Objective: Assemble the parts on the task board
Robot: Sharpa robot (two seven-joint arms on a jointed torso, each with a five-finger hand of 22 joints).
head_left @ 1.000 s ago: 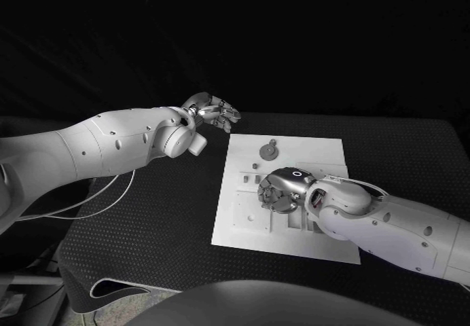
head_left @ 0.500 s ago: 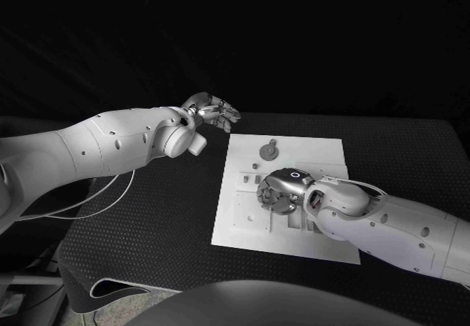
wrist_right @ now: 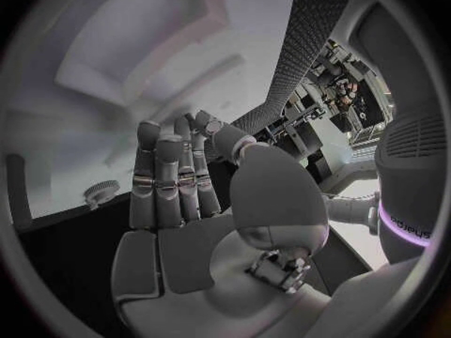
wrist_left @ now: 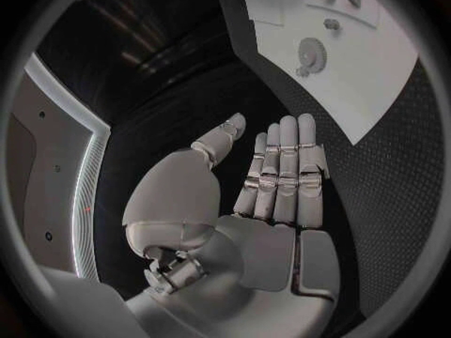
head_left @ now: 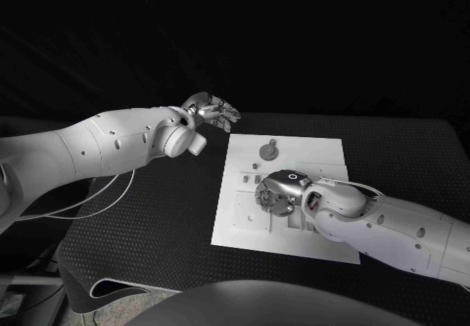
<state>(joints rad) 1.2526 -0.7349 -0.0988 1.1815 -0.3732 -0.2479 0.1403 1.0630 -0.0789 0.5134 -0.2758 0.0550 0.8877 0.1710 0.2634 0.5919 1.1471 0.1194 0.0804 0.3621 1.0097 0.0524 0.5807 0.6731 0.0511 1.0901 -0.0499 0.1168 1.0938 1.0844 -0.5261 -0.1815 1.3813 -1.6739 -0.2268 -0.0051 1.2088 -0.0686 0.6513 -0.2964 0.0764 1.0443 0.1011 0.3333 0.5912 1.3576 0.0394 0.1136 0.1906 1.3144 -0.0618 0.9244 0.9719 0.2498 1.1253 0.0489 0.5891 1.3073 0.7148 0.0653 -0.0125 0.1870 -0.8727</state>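
Right hand (head_left: 277,192) hovers palm-down over the task board (head_left: 245,227) middle, fingers curled and together, grasping something it seems, though the view is blurred. Left hand (head_left: 214,111) released, past the board's far-left corner. Round part (head_left: 269,149) lies beyond the right hand.

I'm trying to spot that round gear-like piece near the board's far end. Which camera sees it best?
The left wrist view: the round piece lies unobstructed on the white task board, its toothed rim visible. The head view shows it whole but smaller. In the right wrist view a round piece appears blurred past the fingers.
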